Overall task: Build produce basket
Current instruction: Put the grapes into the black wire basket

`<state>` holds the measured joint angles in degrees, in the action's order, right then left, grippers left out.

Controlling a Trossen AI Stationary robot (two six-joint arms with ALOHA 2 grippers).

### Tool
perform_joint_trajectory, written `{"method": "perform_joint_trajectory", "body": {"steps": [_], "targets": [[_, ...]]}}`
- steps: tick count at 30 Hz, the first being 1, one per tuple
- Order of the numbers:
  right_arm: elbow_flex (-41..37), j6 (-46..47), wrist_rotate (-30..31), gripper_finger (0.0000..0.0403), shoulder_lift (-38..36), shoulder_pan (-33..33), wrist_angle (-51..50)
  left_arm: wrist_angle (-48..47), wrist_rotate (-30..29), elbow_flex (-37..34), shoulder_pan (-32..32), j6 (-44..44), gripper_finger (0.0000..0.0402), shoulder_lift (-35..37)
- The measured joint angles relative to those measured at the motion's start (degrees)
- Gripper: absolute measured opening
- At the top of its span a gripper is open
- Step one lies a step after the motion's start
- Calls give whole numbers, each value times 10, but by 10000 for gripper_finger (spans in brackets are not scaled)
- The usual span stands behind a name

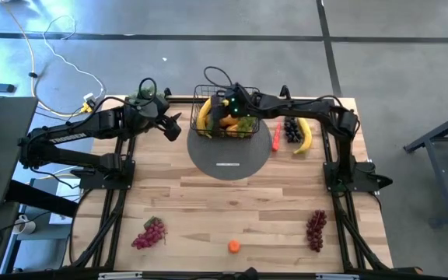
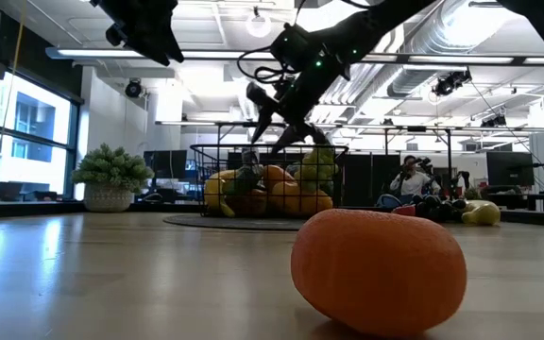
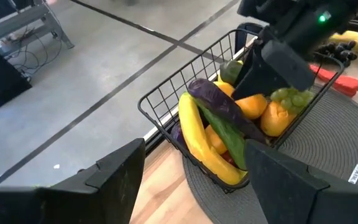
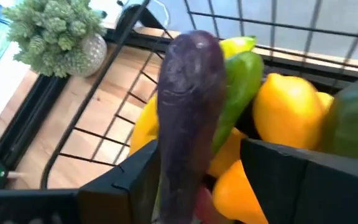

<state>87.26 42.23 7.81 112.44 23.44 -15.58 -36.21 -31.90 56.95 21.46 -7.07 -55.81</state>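
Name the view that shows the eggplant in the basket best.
The right wrist view: the eggplant fills the picture. The left wrist view shows it lying across the basket. In the high and low views I cannot make it out.

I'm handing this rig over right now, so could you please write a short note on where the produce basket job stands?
Right gripper: open, over the black wire-mesh basket, above the purple eggplant lying on the pile.
Left gripper: open, empty, waiting beside the basket.
Done: basket on the round dark grey mat holds a yellow banana, green cucumber, orange fruits and green grapes.
Left: red chili, dark grapes and second banana right of the basket; two red grape bunches and small orange fruit at the near edge.
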Motion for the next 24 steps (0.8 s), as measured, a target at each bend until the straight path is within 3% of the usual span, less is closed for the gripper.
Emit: {"method": "perform_joint_trajectory", "body": {"steps": [9, 24], "targets": [[0, -1, -27, 204, -41, 12, -68, -21, 15, 0, 0, -2, 264, 0], [0, -14, -36, 204, -129, -70, -193, -43, 13, 0, 0, -2, 264, 0]]}}
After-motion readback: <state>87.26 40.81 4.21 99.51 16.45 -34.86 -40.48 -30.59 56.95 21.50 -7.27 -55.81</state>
